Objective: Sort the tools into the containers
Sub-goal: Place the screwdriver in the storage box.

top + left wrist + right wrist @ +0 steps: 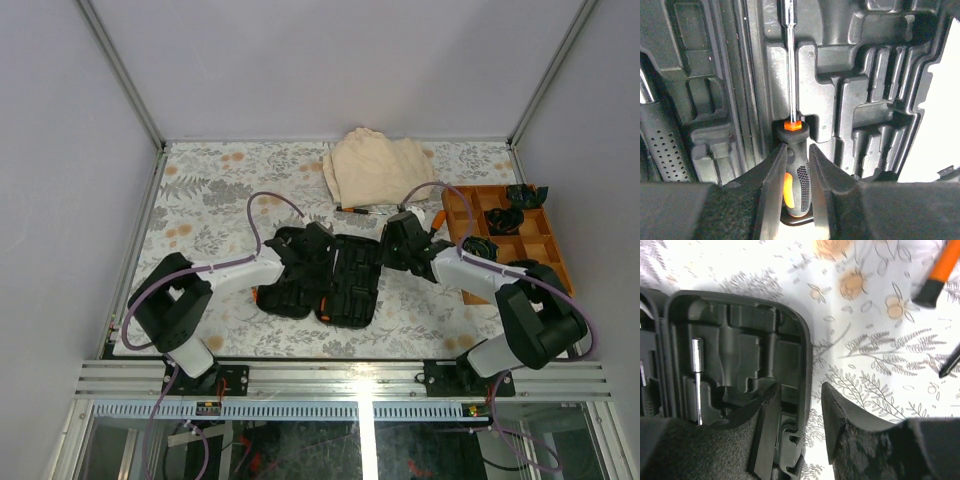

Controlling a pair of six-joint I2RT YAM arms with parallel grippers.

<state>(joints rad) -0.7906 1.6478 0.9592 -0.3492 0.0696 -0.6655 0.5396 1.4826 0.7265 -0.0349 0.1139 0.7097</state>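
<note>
**Position.** We find the screwdriver (799,170) lying in a moulded slot of the open tool case (860,100). Its orange collar is seated against the slot's shoulder and its bare metal shaft runs away from the wrist camera.

**Grippers.** The left gripper (797,150) stands over the handle with its jaws narrowly apart, one on each side of the black-and-orange grip. We cannot tell whether the pads press on it or merely flank it. The right gripper (800,386) hangs over the right-hand rim of the case, jaws parted, with nothing between them.

**Handling, in our judgement.** The screwdriver is rigid, light and robust against knocks. The polished shaft would slip in a pinch. The stippled handle offers the sure hold, taken across its waist. The case is stiff hard plastic, far bulkier, and likely to slide on the patterned table covering (210,200) if pushed.

**Other items.** A chrome shaft (697,375) sits in the case. An orange-handled tool (940,270) lies on the covering, apart from the case.

**Markings.** We read no brand, label or writing on the handle, case or grippers in any view.
</note>
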